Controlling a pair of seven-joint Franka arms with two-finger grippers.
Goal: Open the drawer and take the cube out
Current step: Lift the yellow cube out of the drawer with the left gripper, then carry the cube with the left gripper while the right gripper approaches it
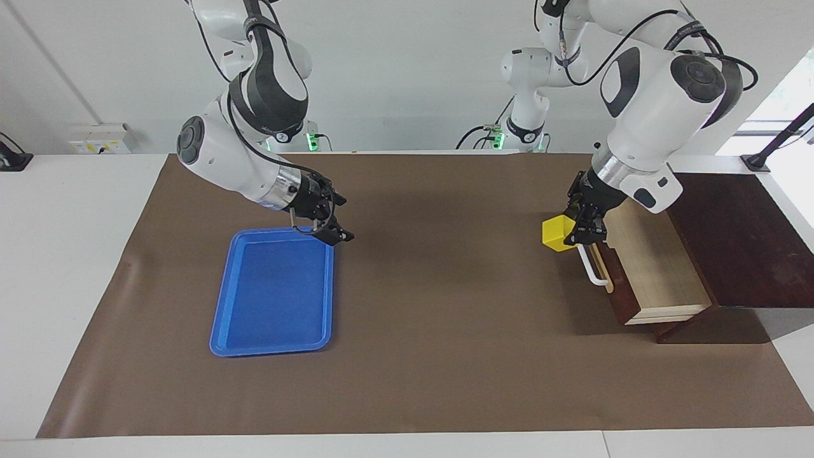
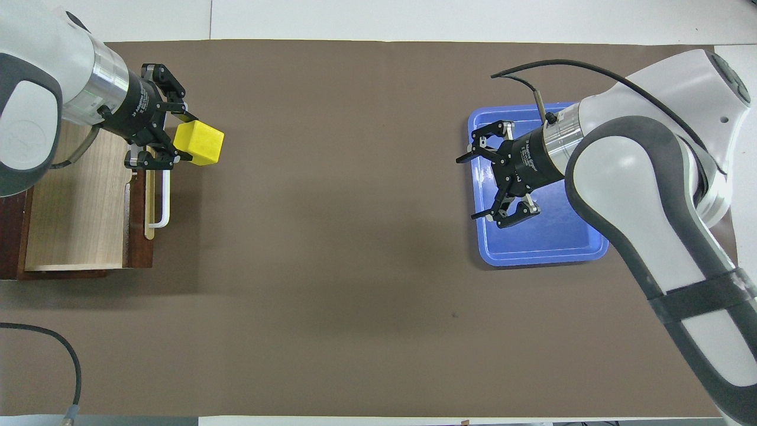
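The drawer [image 1: 655,270] stood pulled out of the dark wooden box [image 1: 744,242] at the left arm's end of the counter [image 1: 445,356], its pale interior exposed and its white bar handle [image 1: 591,270] facing the middle of the brown mat [image 1: 445,286]. The left pincer [image 1: 575,232] was clenched on the cube [image 1: 556,233], holding it in the air just above the drawer's front and handle; in the overhead view the yellow block [image 2: 199,142] sat between the fingertips, jutting out past the drawer front over the mat. The cube touched neither the drawer nor the counter.

The right pincer [image 1: 334,219] hung over the blue tray [image 1: 273,299] near the tray's edge facing the middle of the mat, its fingers spread wide and holding nothing, as the overhead view [image 2: 494,180] showed plainly. The tray lay flat on the mat toward the right arm's end of the counter, well apart from the drawer.
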